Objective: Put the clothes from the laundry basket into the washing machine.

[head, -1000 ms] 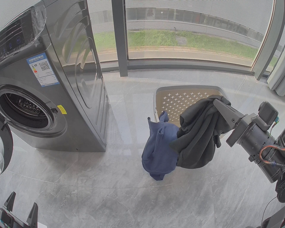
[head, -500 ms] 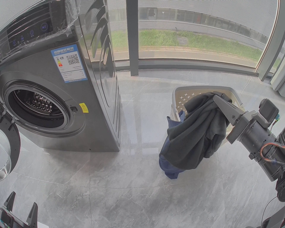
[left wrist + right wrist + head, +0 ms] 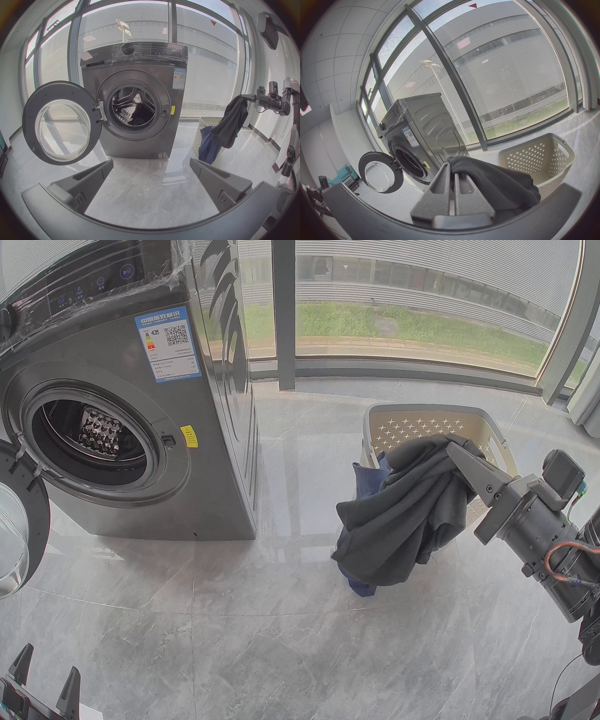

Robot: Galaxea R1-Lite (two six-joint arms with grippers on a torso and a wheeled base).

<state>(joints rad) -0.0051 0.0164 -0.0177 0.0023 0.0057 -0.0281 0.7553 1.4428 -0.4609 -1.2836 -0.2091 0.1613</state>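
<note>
Well, the dark grey cloth garment hangs from the right tool, whose fingers are clamped tight on its top fold. A blue cloth garment droops beneath it, against the beige star-pierced plastic laundry basket under the tool. Well beyond the tool's tip stands the grey front-loading washing machine, with its round door swung wide. The left tool sits low, with its fingers spread apart.

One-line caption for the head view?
Right gripper holds dark garment by the laundry basket; washing machine stands open.
</note>
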